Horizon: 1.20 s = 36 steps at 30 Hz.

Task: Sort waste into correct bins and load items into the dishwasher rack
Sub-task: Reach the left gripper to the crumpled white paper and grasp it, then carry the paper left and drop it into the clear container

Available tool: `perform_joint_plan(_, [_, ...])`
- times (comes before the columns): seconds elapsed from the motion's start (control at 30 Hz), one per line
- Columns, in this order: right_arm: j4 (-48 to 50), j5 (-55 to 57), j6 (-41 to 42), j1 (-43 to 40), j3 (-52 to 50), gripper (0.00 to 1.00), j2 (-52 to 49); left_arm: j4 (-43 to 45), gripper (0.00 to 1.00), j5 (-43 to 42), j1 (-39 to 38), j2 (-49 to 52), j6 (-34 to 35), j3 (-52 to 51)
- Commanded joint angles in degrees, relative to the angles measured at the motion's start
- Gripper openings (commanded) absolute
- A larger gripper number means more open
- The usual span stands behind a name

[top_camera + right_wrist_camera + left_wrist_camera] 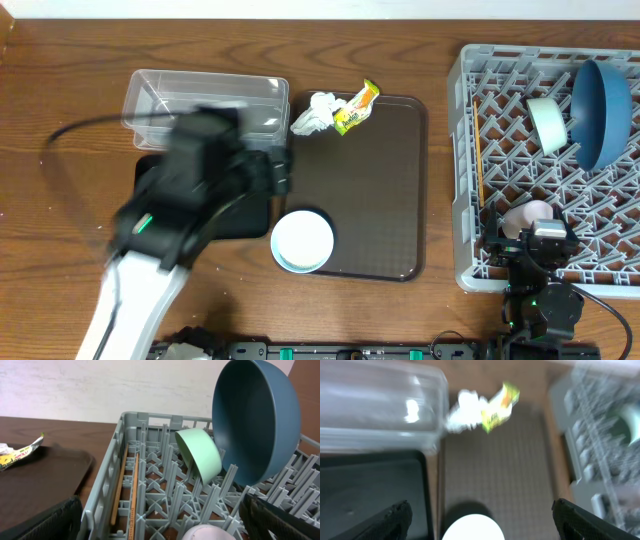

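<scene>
The clear tub (pixel 205 95) sits at the far left of the table, with the black tub (pixel 370 490) just in front of it. In the overhead view the left arm covers most of the black tub and is blurred. The left gripper (pixel 481 506) hangs over the gap between the black tub and the tray (pixel 380 200). Its jaws are spread wide and hold nothing.

The white bowl (pixel 302 240) rests on the tray's near-left edge, hanging over the rim, below and in front of that gripper's jaws. At the tray's far-left corner lies the tissue (pixel 315 112), with the wrapper (pixel 355 108) touching its right side. The rest of the tray is bare.

To the right stands the rack (pixel 470 150). The chopsticks (pixel 125 485) lie flat along its left wall. The mint bowl (pixel 548 122) stands on edge among the pegs at the far side, slightly apart from the blue bowl (pixel 602 112), which is tilted up just to its right. The pink cup (pixel 530 215) sits near the rack's near-left corner. The right gripper (pixel 160 505) is right at the cup's near end, its jaws fully apart and empty.
</scene>
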State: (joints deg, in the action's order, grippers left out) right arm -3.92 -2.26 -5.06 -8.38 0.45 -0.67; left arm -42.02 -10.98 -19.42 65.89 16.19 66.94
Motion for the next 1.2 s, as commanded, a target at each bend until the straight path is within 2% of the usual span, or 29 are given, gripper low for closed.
perform_joint_plan(0.0, [-0.1, 0.5, -0.6, 0.2, -0.1, 0.99, 0.3, 0.8, 0.92, -3.8, -3.6, 9.9, -3.5, 1.3])
perform_joint_plan(0.07, [-0.1, 0.5, -0.6, 0.2, -0.2, 0.99, 0.3, 4.3, 0.9, -7.7, -4.4, 14.3, -3.5, 1.7])
perform_joint_plan(0.13, [-0.1, 0.5, -0.6, 0.2, -0.2, 0.99, 0.3, 10.0, 0.81, -8.5, -5.2, 18.8, -3.8, 1.7])
perform_joint_plan(0.37, [-0.1, 0.5, -0.6, 0.2, -0.1, 0.99, 0.3, 25.4, 0.8, 5.9, -7.0, 33.7, -9.6, 1.8])
perform_joint_plan(0.53, [-0.1, 0.5, -0.6, 0.2, -0.2, 0.99, 0.3, 35.3, 0.79, 9.0, -7.0, 42.8, -14.1, 2.1])
perform_joint_plan(0.7, [-0.1, 0.5, -0.6, 0.2, -0.2, 0.99, 0.3, 44.9, 0.78, 13.2, -7.0, 48.2, -15.7, 2.1])
perform_joint_plan(0.87, [-0.1, 0.5, -0.6, 0.2, -0.2, 0.99, 0.3, 49.1, 0.75, 13.9, -7.0, 51.5, -17.7, 2.1])
perform_joint_plan(1.03, [-0.1, 0.5, -0.6, 0.2, -0.2, 0.99, 0.3, 51.7, 0.75, 19.2, -6.9, 54.8, -17.7, 2.1])
perform_joint_plan(1.17, [-0.1, 0.5, -0.6, 0.2, -0.2, 0.99, 0.3, 51.1, 0.55, 18.9, -7.3, 55.1, -17.4, 2.1])
